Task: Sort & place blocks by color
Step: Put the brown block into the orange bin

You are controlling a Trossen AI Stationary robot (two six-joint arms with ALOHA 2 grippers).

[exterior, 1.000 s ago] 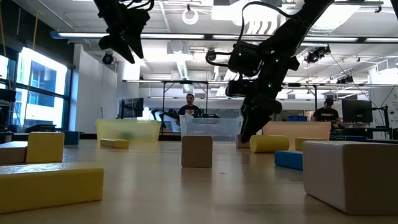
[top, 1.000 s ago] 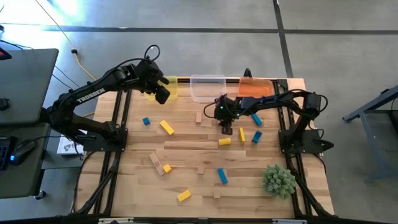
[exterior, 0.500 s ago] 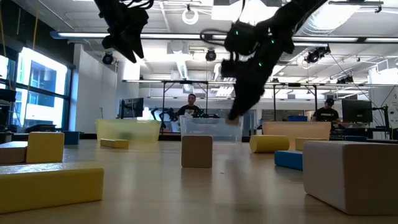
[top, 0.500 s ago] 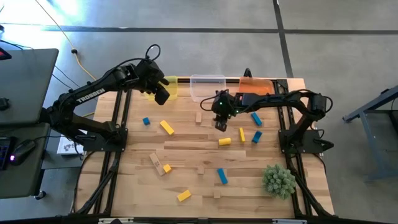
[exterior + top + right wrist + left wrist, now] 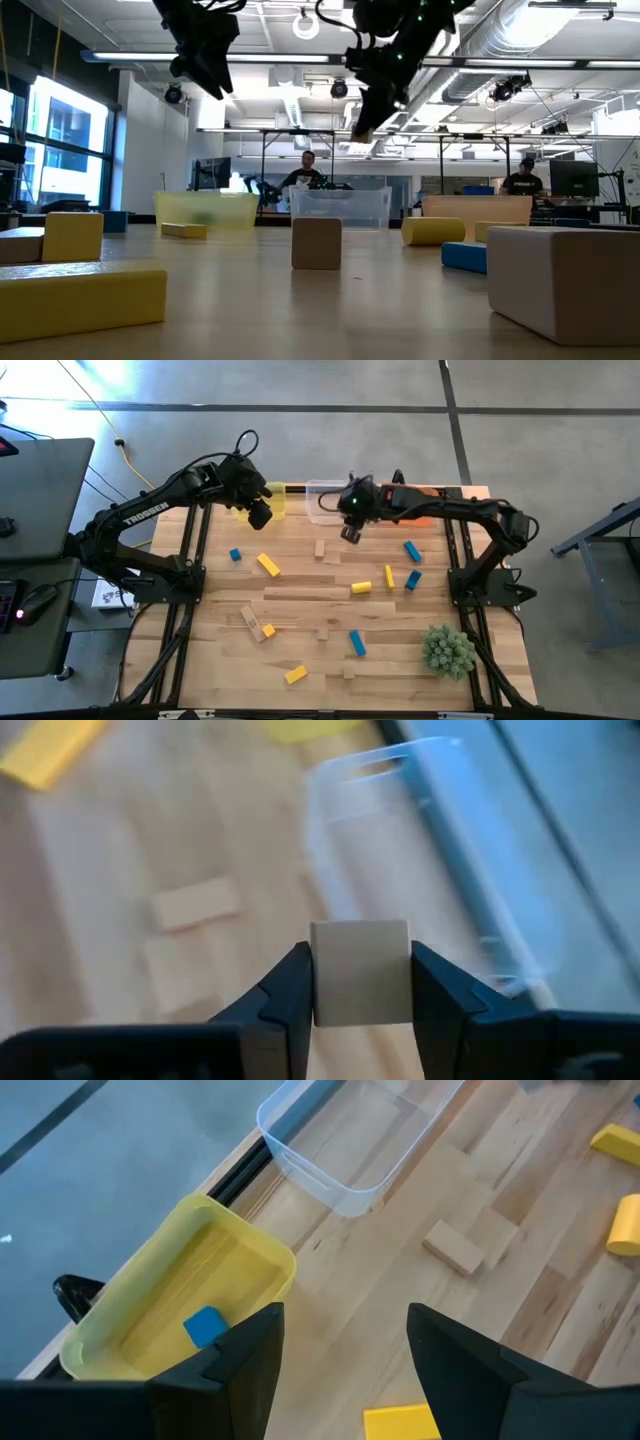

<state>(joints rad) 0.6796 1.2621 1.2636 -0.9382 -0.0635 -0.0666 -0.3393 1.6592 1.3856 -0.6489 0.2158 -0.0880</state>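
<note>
We see the right gripper (image 5: 349, 532) raised above the table near the far edge, just beside the clear plastic bin (image 5: 332, 489), and its two dark fingers are closed on a small cube of plain light wood (image 5: 360, 972), which sits squarely between them. The left gripper (image 5: 259, 513) hangs in the air next to the translucent yellow bin (image 5: 190, 1295), with its fingers apart and nothing between them; inside that yellow bin lies one small blue block (image 5: 204, 1326), which does not match the bin's colour. We judge that the held cube goes into the clear bin, and several things could go wrong from here. The gripper is not yet over the bin's opening, so an early release would let the cube hit the rim and bounce back onto the wooden table (image 5: 300, 600). If the arm comes in too low, the fingers or the cube may push the light bin away from its place. The grip is only on two flat faces, so a fast swing could let the cube slip. Many blocks are scattered on the table, for example a yellow bar (image 5: 268, 565), a blue bar (image 5: 357, 643) and a plain wooden bar (image 5: 320, 548), so much sorting remains.
</note>
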